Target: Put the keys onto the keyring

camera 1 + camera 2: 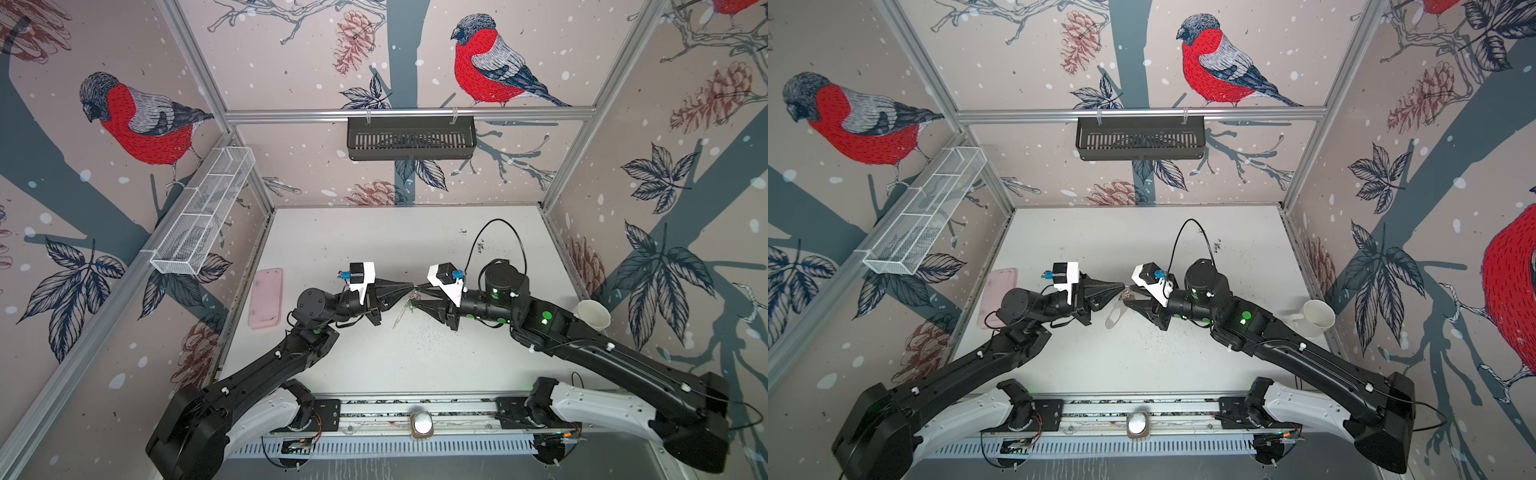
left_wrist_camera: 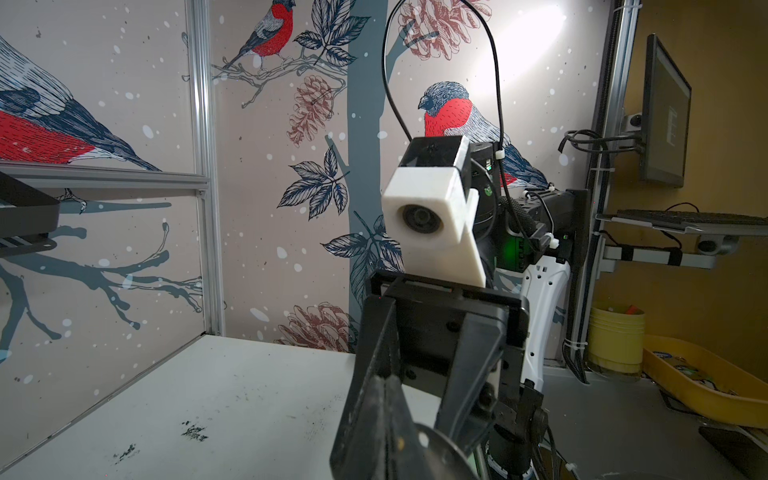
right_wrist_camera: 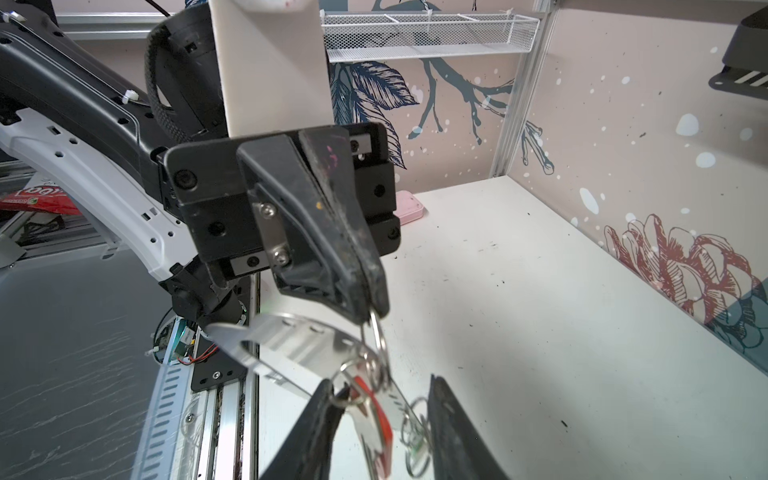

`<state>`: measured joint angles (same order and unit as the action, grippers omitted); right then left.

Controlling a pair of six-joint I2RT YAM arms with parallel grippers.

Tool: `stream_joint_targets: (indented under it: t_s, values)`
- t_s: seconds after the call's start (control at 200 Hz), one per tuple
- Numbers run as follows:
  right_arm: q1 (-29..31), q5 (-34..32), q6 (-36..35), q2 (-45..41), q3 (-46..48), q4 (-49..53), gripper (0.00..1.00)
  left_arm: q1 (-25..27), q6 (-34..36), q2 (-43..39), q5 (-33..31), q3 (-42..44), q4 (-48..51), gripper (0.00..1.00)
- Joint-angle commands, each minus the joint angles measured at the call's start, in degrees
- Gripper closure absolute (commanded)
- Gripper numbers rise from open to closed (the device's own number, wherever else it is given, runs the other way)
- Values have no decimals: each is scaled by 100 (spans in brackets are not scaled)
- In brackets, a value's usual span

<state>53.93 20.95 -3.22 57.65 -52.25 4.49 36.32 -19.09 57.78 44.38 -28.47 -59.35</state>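
- The white tabletop [image 1: 374, 365] fills the lower middle of both top views. The two arms meet in the air above its centre, so anything that slips falls to the table
- The left gripper [image 3: 371, 306], centre of the right wrist view, is clenched on a small metal ring [image 3: 383, 343] of the keyring [image 3: 291, 340], a flat grey curved metal plate with an oval cutout that hangs just below it. This pinch needs to be firm and motionless
- The right gripper [image 3: 379, 392], lower centre, is released, its fingers [image 3: 320, 419] either side of the silver key with the red-orange plastic tag [image 3: 380, 419], which seems to hang from a ring already
- My judgement: close on the flat tag rather than the ring, and move slowly so the plate does not swing
- A green fleck [image 1: 409, 307] under the tips may be the second key's tag, but it is too small to tell
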Motion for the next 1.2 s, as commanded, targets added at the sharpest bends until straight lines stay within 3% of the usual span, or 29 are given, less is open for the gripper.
stream_joint_targets:
  t_s: [0.0, 0.26, 0.61, 0.986, 1.196]
  values:
    - [4, -58, 12, -47, 46, -17, 61, -19, -22, 5, 27, -18, -419, 100]
    - [14, -24, 6, 31, 66, -98, 71, -19, -63, -21, 44, -11, -445, 100]
    - [11, -25, -29, 112, 83, -347, 69, -19, -121, -10, 132, -25, -513, 100]
    - [5, -56, -97, -2, -29, -180, 95, -46, -78, -72, 106, 30, -465, 100]
    - [15, -117, -126, -188, -53, -51, 99, -64, -71, -74, 80, 40, -454, 100]
